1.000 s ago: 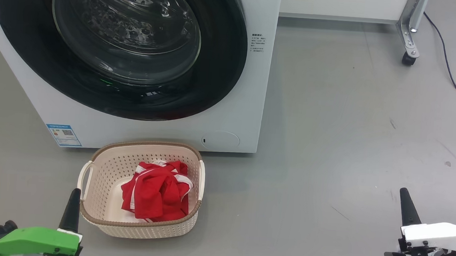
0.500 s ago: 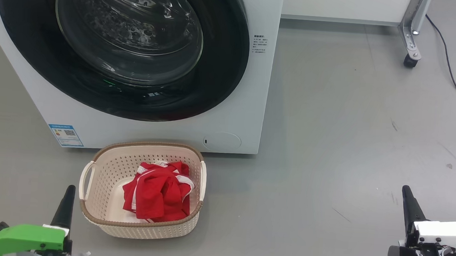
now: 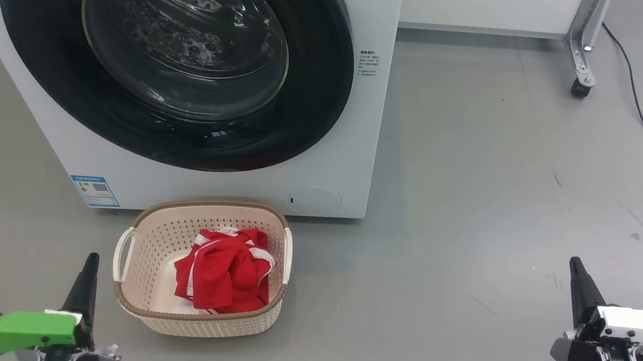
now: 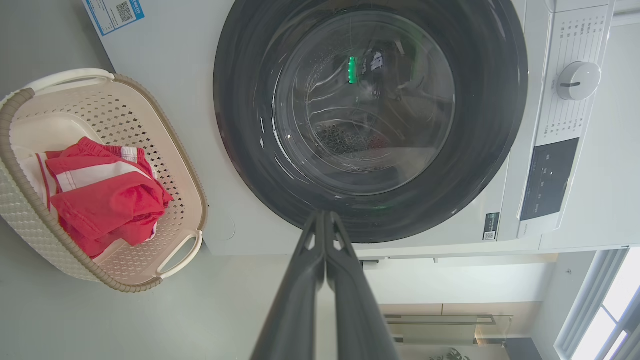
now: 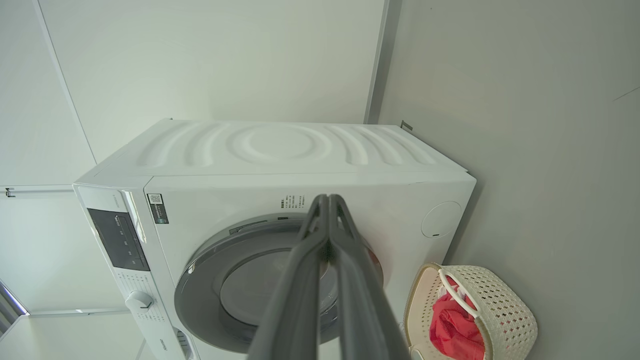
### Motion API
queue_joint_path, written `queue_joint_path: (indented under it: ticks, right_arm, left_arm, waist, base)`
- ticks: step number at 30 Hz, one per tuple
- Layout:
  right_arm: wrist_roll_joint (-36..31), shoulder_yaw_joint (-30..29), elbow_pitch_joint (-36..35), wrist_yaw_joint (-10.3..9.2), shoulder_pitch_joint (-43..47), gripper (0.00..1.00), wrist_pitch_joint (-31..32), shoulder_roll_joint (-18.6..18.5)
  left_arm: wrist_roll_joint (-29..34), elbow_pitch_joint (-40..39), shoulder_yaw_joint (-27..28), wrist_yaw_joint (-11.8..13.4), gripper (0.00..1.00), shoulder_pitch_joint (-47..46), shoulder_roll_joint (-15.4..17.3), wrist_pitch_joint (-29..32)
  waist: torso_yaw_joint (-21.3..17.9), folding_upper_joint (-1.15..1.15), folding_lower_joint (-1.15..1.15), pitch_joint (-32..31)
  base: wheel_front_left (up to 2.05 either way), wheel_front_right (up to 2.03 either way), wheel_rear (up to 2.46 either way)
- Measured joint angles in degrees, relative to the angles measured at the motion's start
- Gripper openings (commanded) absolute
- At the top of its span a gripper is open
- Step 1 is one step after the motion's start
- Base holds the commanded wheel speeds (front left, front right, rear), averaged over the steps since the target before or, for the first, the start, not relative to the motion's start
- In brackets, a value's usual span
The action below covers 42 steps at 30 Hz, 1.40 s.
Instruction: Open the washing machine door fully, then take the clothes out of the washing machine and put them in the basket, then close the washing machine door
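Washing machine door [image 3: 319, 95]: closed flush on the white washing machine [image 3: 360, 149]. Red-and-white clothes [image 3: 221, 275]: heaped inside the cream basket [image 3: 198, 323], on grey floor just in front of the machine's lower panel. Left gripper [image 3: 91, 260]: raised, well above the basket's level, fingers pressed together, empty. Right gripper [image 3: 576, 265]: well apart, likewise closed, gripping nothing.

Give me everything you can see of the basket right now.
The basket is a small cream plastic tub, a rounded rectangle with perforated walls, a brown woven-look rim and a pale loop handle on each short side. It stands upright on the grey floor, close in front of the washing machine; whether the two touch is unclear. Crumpled red clothes with white trim lie inside, towards its right part in the head view. Nothing else touches it.
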Motion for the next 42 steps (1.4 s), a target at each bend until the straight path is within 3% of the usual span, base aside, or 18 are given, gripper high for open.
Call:
queue_joint_path:
  ticks: [42]
  right_arm:
    - [-0.01, -0.13, 0.40, 0.01, -0.02, 0.00, 0.02, 0.02]
  left_arm:
    - [0.00, 0.04, 0.14, 0.00, 0.00, -0.09, 0.00, 0.42]
  waist:
    - [0.00, 0.00, 0.00, -0.02]
  base:
    - [0.00, 0.00, 0.00]
